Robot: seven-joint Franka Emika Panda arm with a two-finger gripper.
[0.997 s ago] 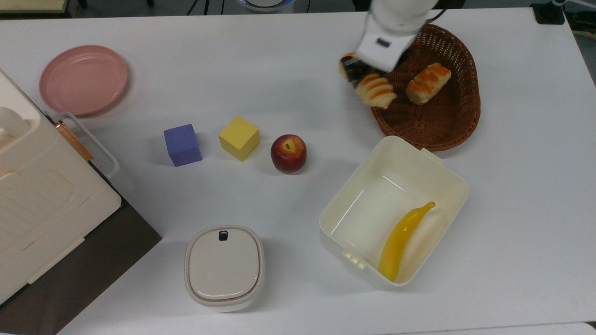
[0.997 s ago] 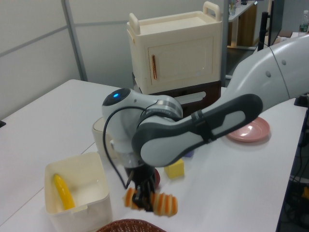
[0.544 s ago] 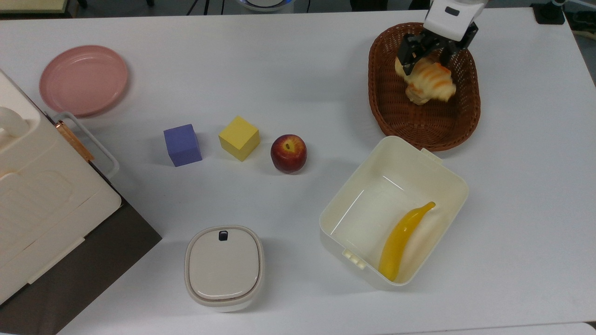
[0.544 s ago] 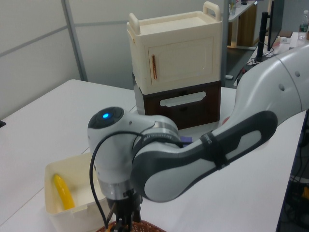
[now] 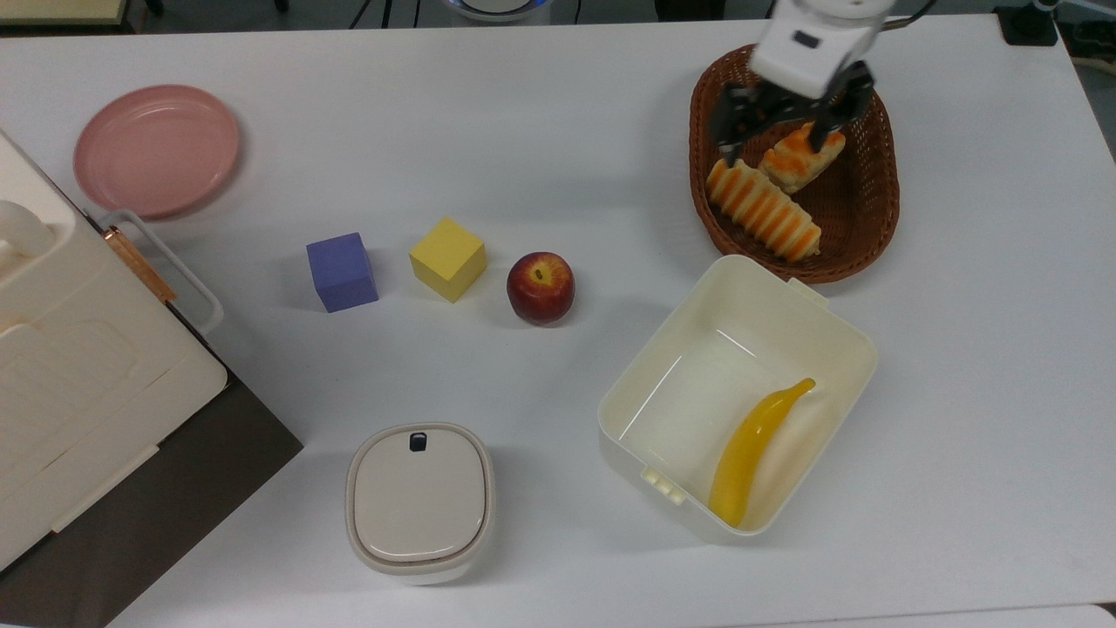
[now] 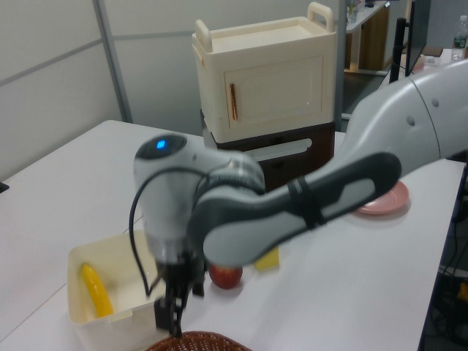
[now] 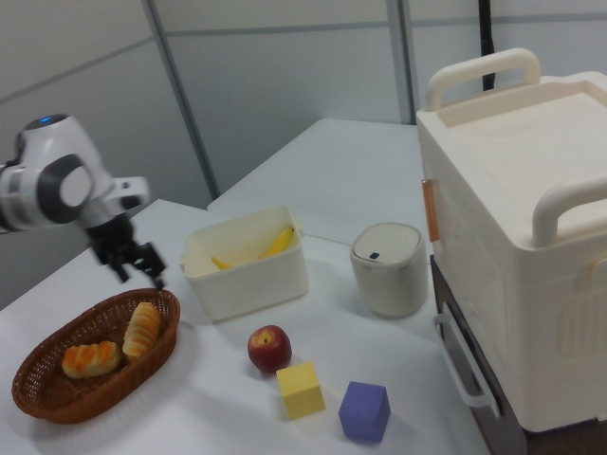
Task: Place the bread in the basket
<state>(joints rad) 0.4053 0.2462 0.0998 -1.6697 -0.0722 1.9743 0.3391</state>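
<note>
Where the basket [image 5: 872,218] sits at the top view's far right of the white table [image 5: 558,113], holds the bread [image 5: 763,209] lying flat and diagonal, just beside the shorter glazed bun [image 5: 798,159]. Above both, hangs the gripper [image 5: 785,122] with black fingers [image 5: 728,131] spread wide, gripping nothing, apart from the loaf. Seen in the right view: the basket [image 7: 47,403] at the right view's near left, bread [image 7: 142,329] leaning against the rim side, bun [image 7: 90,359] to the right view's left of it, gripper [image 7: 137,263] clearly raised above the rim. Seen in the left view: merely a sliver of basket rim [image 6: 197,340] at the bottom edge, gripper [image 6: 172,314] just above it, loaf hidden. Near the basket in the top view, stands the cream box [image 5: 837,340] with a banana [image 5: 754,449] inside. Further to the top view's left: apple [image 5: 540,287], yellow cube [image 5: 447,259], purple cube [image 5: 342,271], lidded container [image 5: 420,499], pink plate [image 5: 157,148].
</note>
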